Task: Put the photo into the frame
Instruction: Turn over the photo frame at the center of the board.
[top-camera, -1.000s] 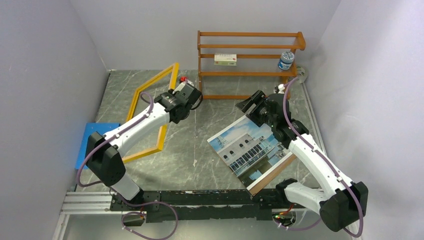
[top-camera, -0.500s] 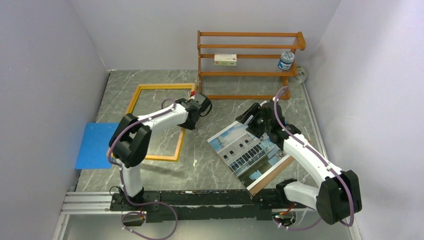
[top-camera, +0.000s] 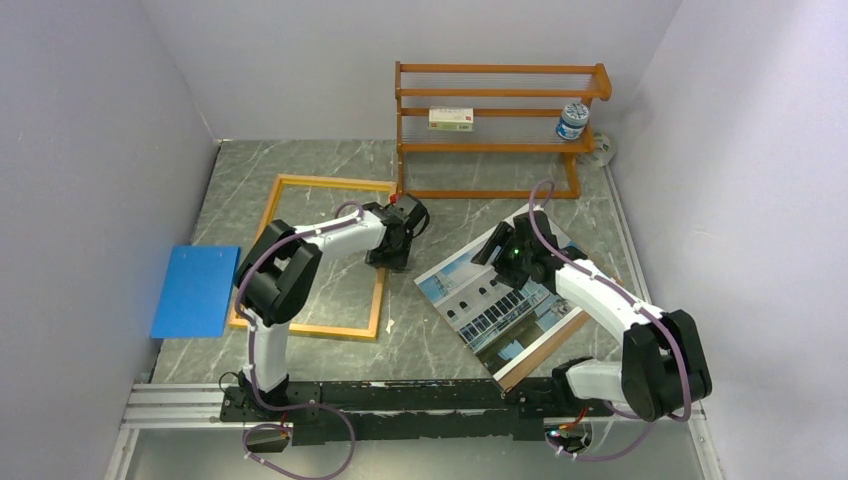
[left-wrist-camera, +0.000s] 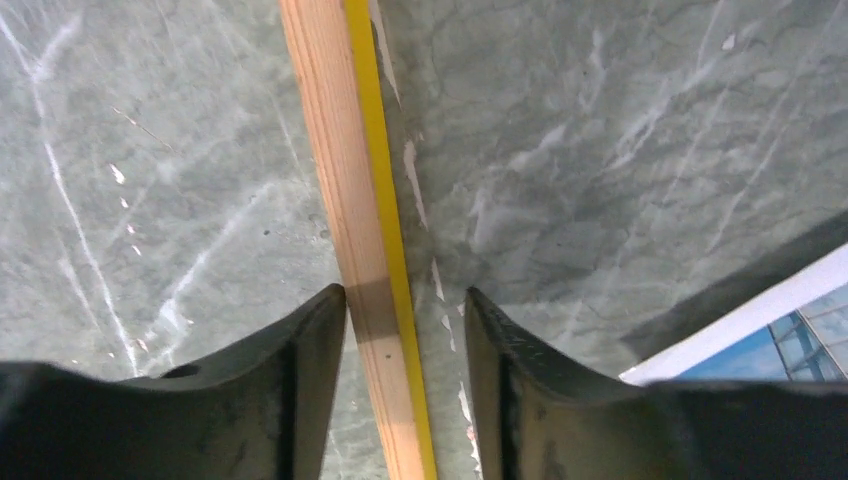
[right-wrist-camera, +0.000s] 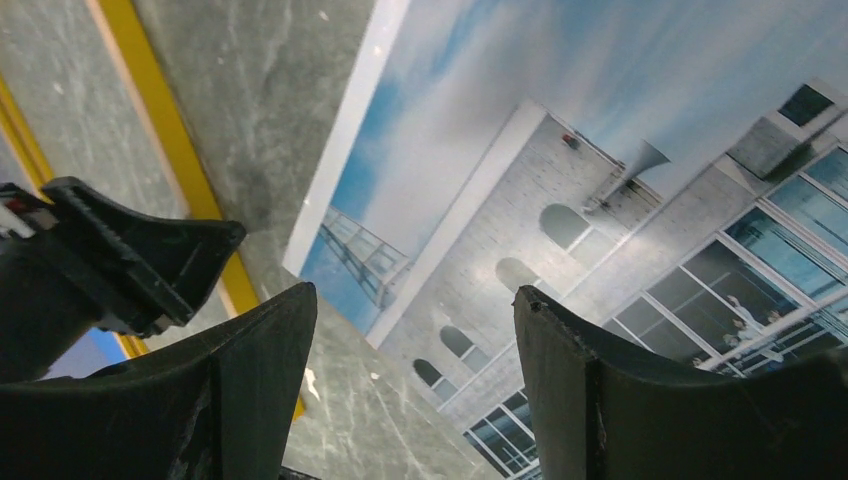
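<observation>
Photo (top-camera: 470, 295) flat on table (top-camera: 450, 215) right of frame (top-camera: 330, 182), long axis diagonal to frame, under right pincer (right-wrist-camera: 412, 300), jaws apart. Left pincer (left-wrist-camera: 403, 295) straddles frame's right rail, jaws apart, unclamped. Right arm nearer.

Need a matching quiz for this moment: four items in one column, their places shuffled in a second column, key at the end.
Items
1. frame
2. photo
3. blue sheet
4. jar

Places
a. right end of the shelf rack
b. at the left edge of the table
c. flat on the table, one rail between the fingers of the left gripper
d. lying on a brown board, beneath the open right gripper

Pairs: 1-c, 2-d, 3-b, 4-a
</observation>
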